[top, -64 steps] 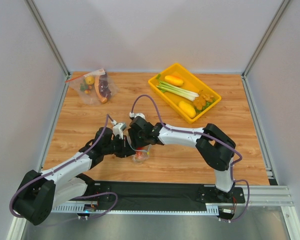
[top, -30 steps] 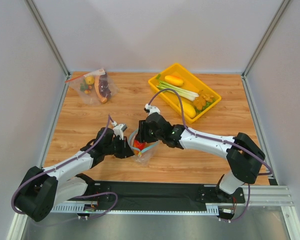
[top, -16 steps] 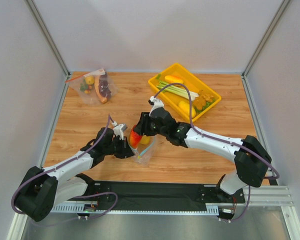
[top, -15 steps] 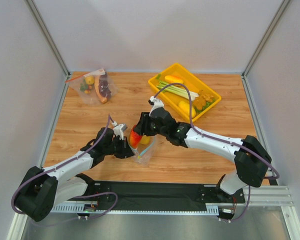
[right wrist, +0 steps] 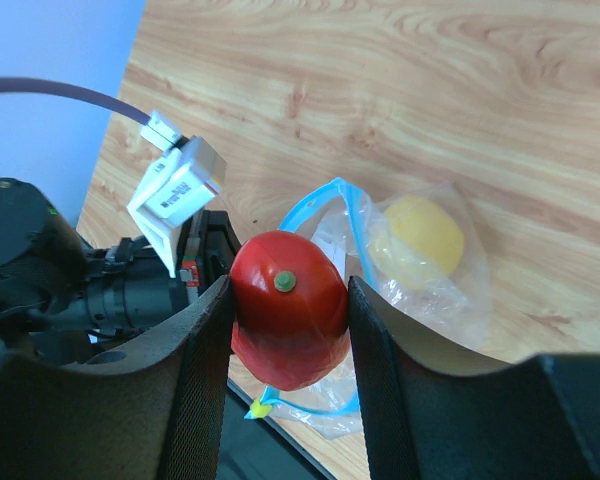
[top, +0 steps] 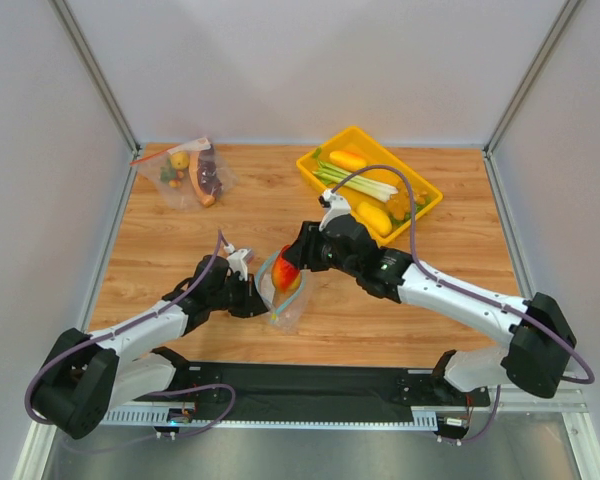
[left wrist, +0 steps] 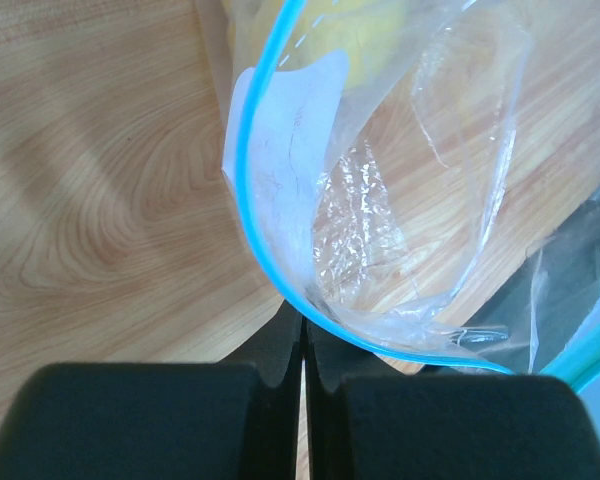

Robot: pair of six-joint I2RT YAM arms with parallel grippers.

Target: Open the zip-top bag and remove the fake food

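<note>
The zip-top bag point(top: 288, 308) lies open at the table's near middle, its light-blue strip curved wide. My left gripper point(top: 261, 297) is shut on the bag's rim; in the left wrist view the fingers point(left wrist: 303, 325) pinch the blue strip point(left wrist: 242, 190). My right gripper point(top: 292, 264) is shut on the red-orange fruit point(top: 284, 272) and holds it just above the bag's mouth. In the right wrist view the fruit point(right wrist: 288, 315) sits between the pads point(right wrist: 205, 370). A round yellow piece point(right wrist: 418, 235) is still inside the bag point(right wrist: 450, 290). The leafy green and orange pieces are in the other bag at the back left.
A yellow tray point(top: 420, 182) at the back right holds a leek and yellow and orange pieces. A second clear bag point(top: 192, 176) with a red-orange strip and produce lies at the back left. A black mat point(top: 310, 385) runs along the near edge.
</note>
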